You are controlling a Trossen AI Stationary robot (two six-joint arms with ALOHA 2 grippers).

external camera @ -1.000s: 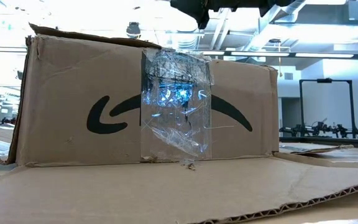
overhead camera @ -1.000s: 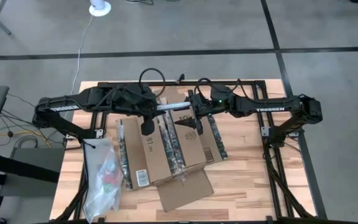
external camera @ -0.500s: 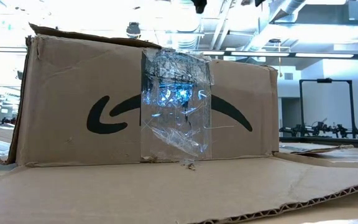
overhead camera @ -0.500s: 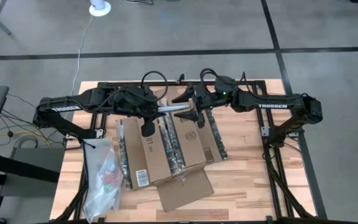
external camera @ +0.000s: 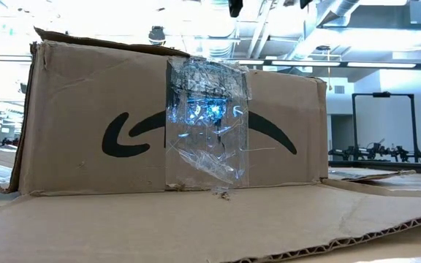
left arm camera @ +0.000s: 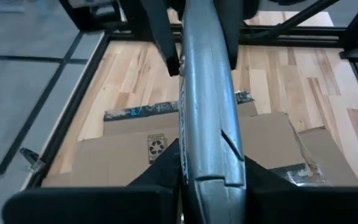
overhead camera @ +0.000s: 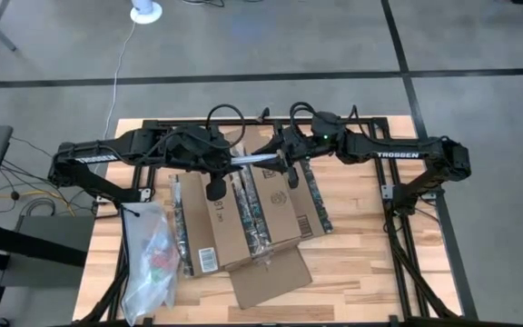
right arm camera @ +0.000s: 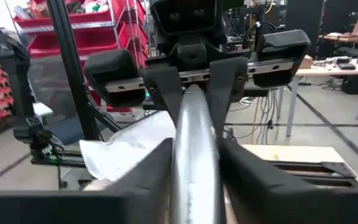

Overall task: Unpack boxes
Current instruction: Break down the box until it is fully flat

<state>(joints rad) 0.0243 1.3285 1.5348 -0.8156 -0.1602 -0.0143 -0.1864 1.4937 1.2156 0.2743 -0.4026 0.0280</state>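
**Inspector:** Location of the box?

**Assistant:** The brown cardboard box [overhead camera: 239, 213] sits at the middle of the wooden surface [overhead camera: 361, 245], flaps spread flat to both sides and toward the front edge. A dark printed tape strip [overhead camera: 254, 211] runs along its top, and a white barcode label [overhead camera: 208, 259] shows near its front left corner. In the low view the box's side wall [external camera: 170, 117] carries a black smile-arrow print [external camera: 126, 135], with a patch of clear tape [external camera: 207, 117] stuck over the middle.

**Inspector:** The arms?

**Assistant:** Both reach in over the rear part of the box and meet above it. A silver metal bar [overhead camera: 255, 158] lies between them, level, above the box's rear edge. The left gripper [overhead camera: 228, 160] has its jaws clamped on one end; the left wrist view shows the bar [left arm camera: 207, 118] running forward from between its dark fingers [left arm camera: 160, 171]. The right gripper [overhead camera: 280, 156] appears to have its jaws closed on the other end, with the bar [right arm camera: 194, 149] between its fingers [right arm camera: 247, 171], though full contact is hard to confirm there.

**Inspector:** Anything else on the surface?

**Assistant:** A clear plastic bag [overhead camera: 150, 259] with coloured contents lies at the left front corner, just beside the box's left flap.
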